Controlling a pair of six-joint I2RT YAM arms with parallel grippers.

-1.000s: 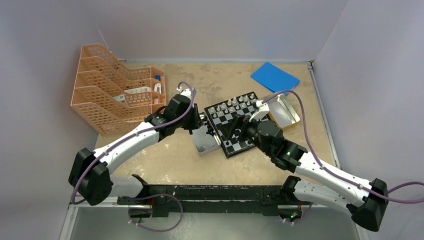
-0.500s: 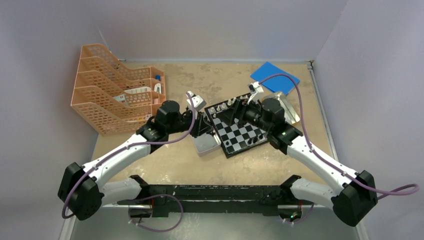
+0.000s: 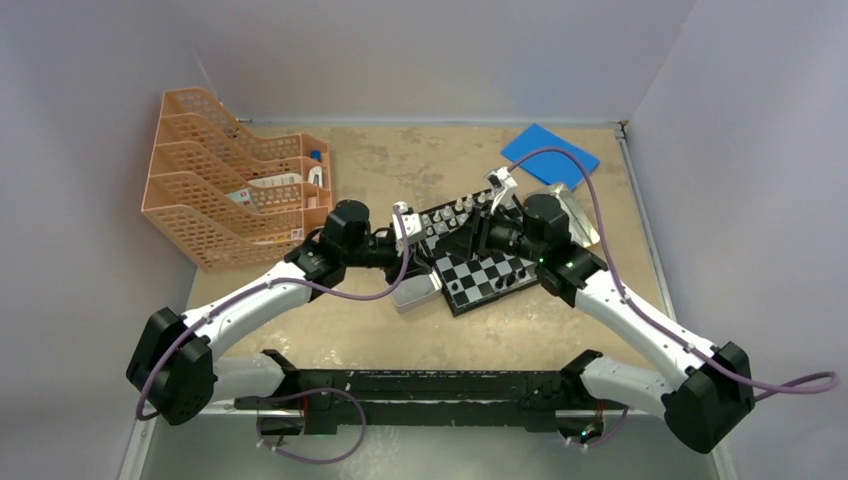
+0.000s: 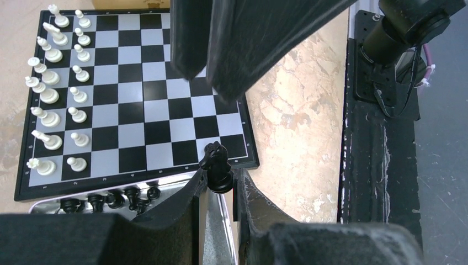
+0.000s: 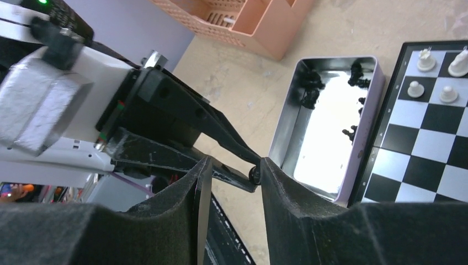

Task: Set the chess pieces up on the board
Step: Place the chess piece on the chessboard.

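Mirror-bright metal tin [image 5: 324,155], glossy checkered board [image 4: 154,116], matt black fingers [image 4: 165,221] — rough, mottled tabletop [image 4: 292,121], orange plastic trays [image 3: 230,190]

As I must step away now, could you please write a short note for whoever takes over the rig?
Left pincer shut on a black knight.
Right pincer open, facing it above the board.
Done: White pieces stand in two rows on the board.
Left to do: the knight and the black pieces lying in the tin; a few already on the board.
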